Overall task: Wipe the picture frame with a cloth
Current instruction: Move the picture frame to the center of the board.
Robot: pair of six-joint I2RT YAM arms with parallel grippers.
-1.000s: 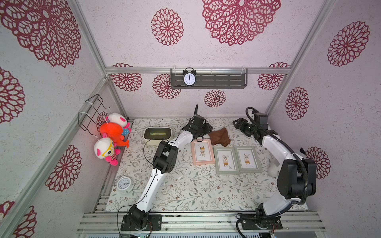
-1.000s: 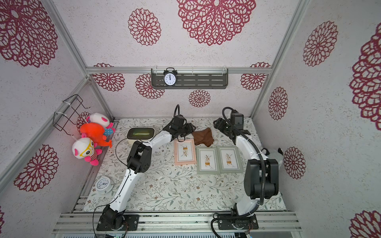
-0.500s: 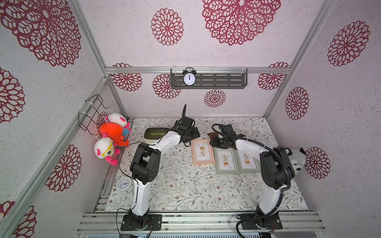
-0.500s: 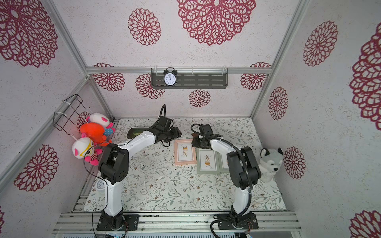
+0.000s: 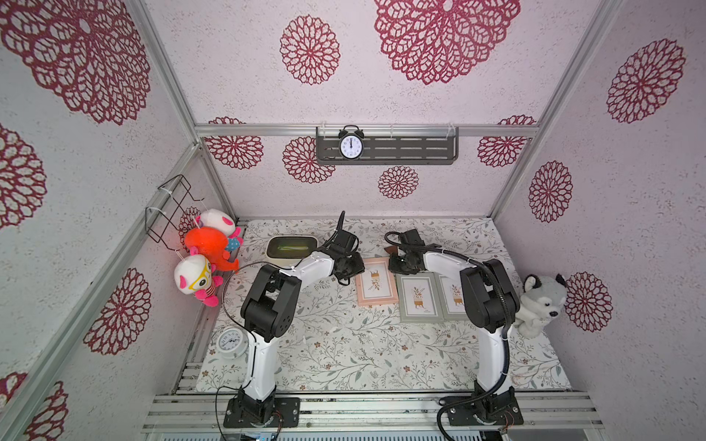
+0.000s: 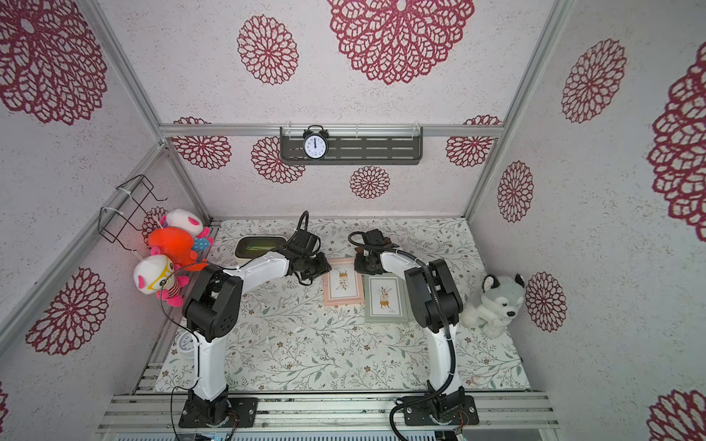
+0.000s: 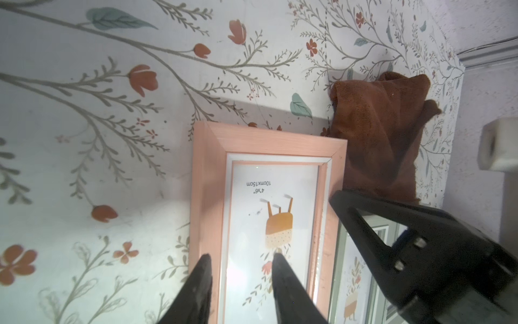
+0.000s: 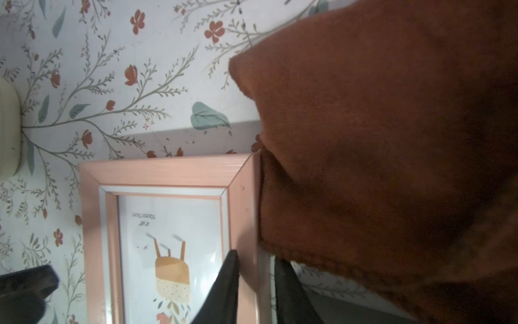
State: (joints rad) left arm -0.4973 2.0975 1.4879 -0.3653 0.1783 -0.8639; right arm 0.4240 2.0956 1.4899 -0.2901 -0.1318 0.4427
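**Both grippers at the pink frame, cloth at its far right corner**

The small brown fabric cloth (image 7: 378,134) lies bunched on the table. It rests against the far right corner of the pink wooden picture frame (image 7: 269,143) and touches its right rail. The right gripper (image 8: 255,256) is directly at the cloth. Its two black fingers stand a narrow gap apart, with the right rail showing between them, and the cloth's hem covers the tip of the outer finger. I cannot tell whether they pinch the cloth or the rail. The left gripper (image 7: 242,255) is at the left side of the same frame, apart from the cloth. One finger is over the left rail and the other over the glass, with a narrow gap and nothing clamped in it.

In a top view the left arm (image 5: 267,301) and the right arm (image 5: 485,298) rise upright from the near metal rail. They bend at the elbow and reach far and inward, so the grippers come close together.

The floral table cover (image 5: 344,343) also carries two grey-green picture frames (image 5: 418,298), just right of the pink one. A cream rectangular dish (image 5: 280,262) stands far left and a white round clock (image 5: 231,341) near left. A grey husky plush (image 5: 542,301) sits at the right wall. Orange and white plush toys (image 5: 208,244) hang at the left wall. A black alarm clock (image 5: 350,144) stands on a grey shelf (image 5: 412,151) on the far wall. The walls are pale with dark red flower medallions.
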